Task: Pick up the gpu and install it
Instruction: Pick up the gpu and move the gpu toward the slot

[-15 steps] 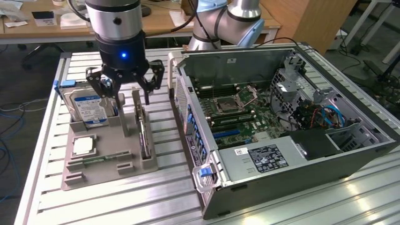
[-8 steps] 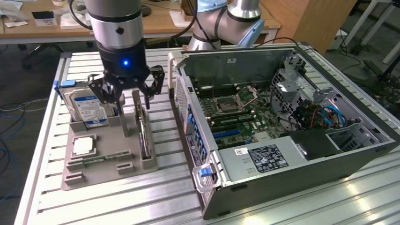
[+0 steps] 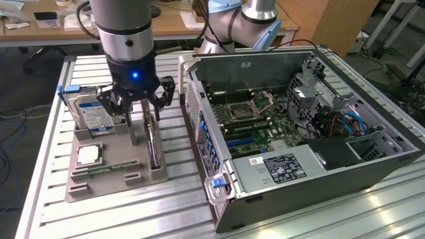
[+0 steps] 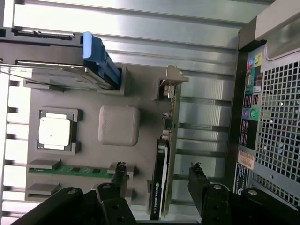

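Fingers [image 4: 116, 182] of the gripper [image 4: 157, 168] are spread wide, released and holding nothing. They stand one on each side of the gpu [image 4: 162, 180], with a gap showing on both sides. One gpu stands on edge in a slot of the grey tray [image 3: 109, 186], along the tray's side nearest the case [image 3: 312, 189]. The tray also carries one hard drive [image 3: 89, 112] at its far end, one cpu [image 3: 88, 154] and one memory stick [image 3: 105, 171], all to the exterior view's left of the gpu. One open case lies on the table [image 3: 133, 221], just beside the tray.
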`<action>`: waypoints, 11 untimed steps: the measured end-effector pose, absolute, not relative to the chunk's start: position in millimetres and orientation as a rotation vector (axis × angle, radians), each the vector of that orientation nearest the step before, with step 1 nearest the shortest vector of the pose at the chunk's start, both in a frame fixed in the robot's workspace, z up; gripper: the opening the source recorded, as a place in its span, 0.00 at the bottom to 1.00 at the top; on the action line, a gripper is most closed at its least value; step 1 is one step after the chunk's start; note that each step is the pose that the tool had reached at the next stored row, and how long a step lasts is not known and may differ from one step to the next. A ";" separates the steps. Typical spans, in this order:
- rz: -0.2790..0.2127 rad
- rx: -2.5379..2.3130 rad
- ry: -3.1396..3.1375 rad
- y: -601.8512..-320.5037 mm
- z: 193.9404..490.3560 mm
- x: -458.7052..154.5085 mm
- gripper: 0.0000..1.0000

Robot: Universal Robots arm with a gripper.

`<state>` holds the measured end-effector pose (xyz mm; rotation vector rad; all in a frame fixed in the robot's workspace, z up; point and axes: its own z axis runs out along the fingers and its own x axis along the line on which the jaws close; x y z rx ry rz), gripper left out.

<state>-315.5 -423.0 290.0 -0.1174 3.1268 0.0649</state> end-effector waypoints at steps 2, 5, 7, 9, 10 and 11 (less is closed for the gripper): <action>0.065 -0.109 3.127 -423.0 286.4 -315.1 0.65; 0.065 -0.089 3.126 -423.5 281.0 -315.0 0.65; 0.065 -0.086 3.126 -424.9 277.3 -315.0 0.65; 0.065 -0.086 3.126 -425.4 273.7 -315.1 0.65; 0.065 -0.085 3.126 -425.5 271.9 -315.1 0.65; 0.065 -0.085 3.126 -425.6 270.1 -315.1 0.65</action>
